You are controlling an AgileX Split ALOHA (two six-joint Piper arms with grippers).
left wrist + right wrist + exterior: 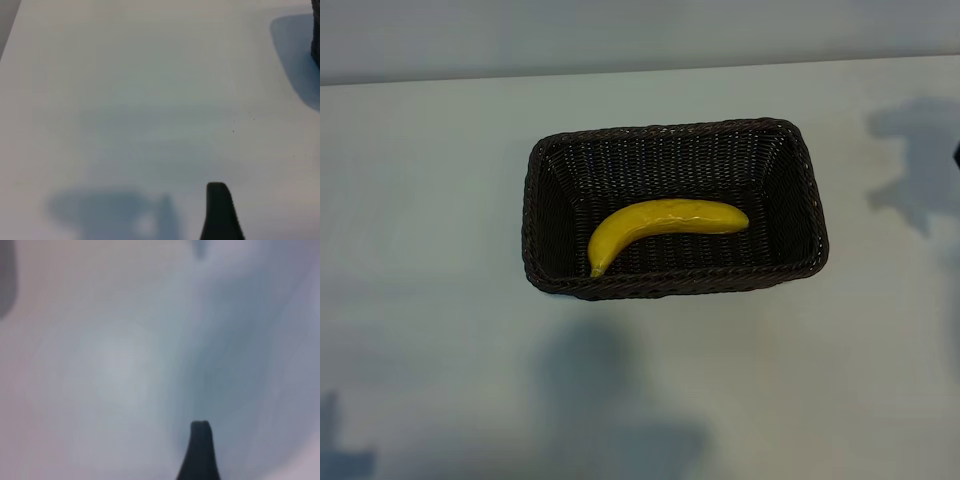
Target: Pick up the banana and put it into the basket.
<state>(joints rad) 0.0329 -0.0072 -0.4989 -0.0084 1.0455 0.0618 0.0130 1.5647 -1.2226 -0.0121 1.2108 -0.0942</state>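
The right claw shows in its own wrist view only as one dark fingertip over bare pale counter; its jaws stand wide apart and grip nothing; neither the banana nor the basket appears near it in that view, so it hangs clear of both. The left claw likewise shows a single dark fingertip above the counter in its wrist view, jaws parted and empty; a sliver of dark weave at the edge of that view is the basket, well apart from the fingertip.

Neither claw shows in the exterior view; only soft shadows lie on the counter, one at the right edge, one near the front, one in the near left corner.

The banana lies inside the basket, on its floor, stretched left to right; its tapered dark tip points to the near left corner, close to the near wall; its blunter end reaches right of the basket's middle. The basket sits at the middle of the counter, long side running left to right.
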